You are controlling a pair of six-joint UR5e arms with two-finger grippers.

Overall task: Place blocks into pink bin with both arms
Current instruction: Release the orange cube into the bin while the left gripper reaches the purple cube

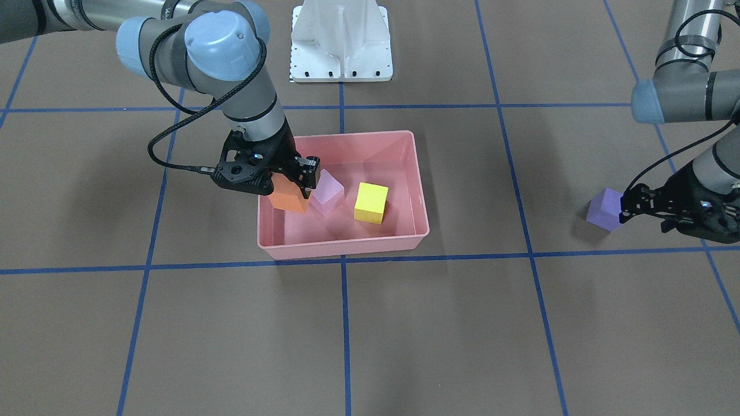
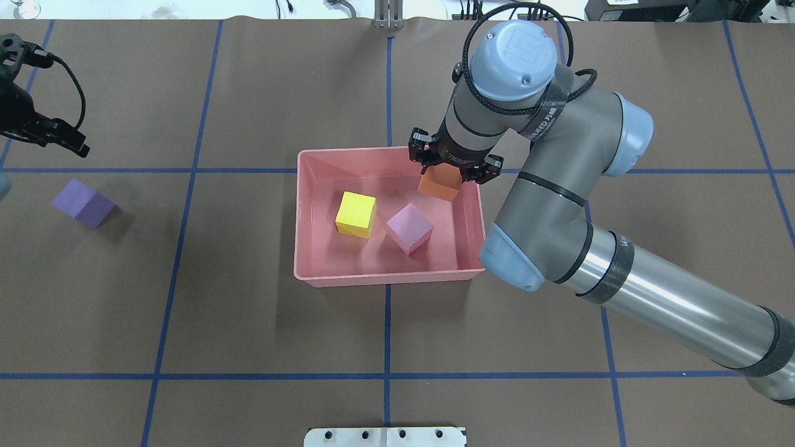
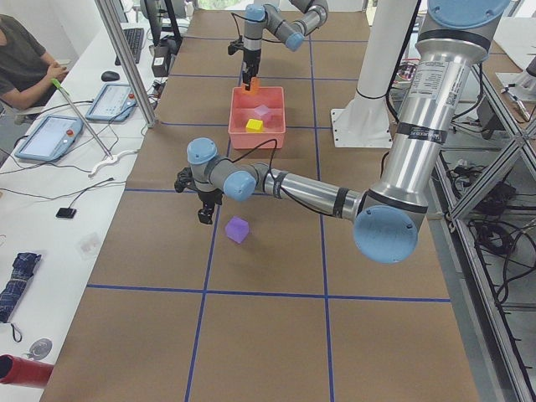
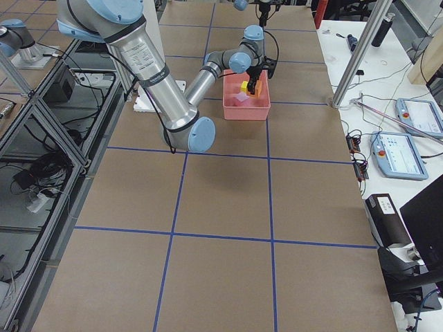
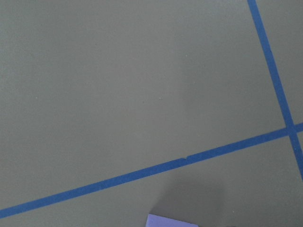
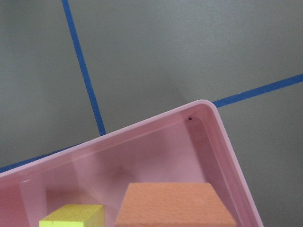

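Currently right end effector (image 2: 455,169) pinches orange block (image 2: 440,186) over pink bin (image 2: 385,279).

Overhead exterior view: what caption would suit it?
Right arm holds orange block over pink bin; purple block lies outside.

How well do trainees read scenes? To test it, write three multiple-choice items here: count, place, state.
1. Blocks lying loose in the pink bin: A one, B two, C four.
2. The purple block sits: A in the bin, B on its rim, C on the table outside.
3. The right gripper is: A shut on the orange block, B open, C shut on nothing.
Key: 1B, the yellow block and pink block lie free; 2C, bare table surrounds it; 3A, it clamps the block.
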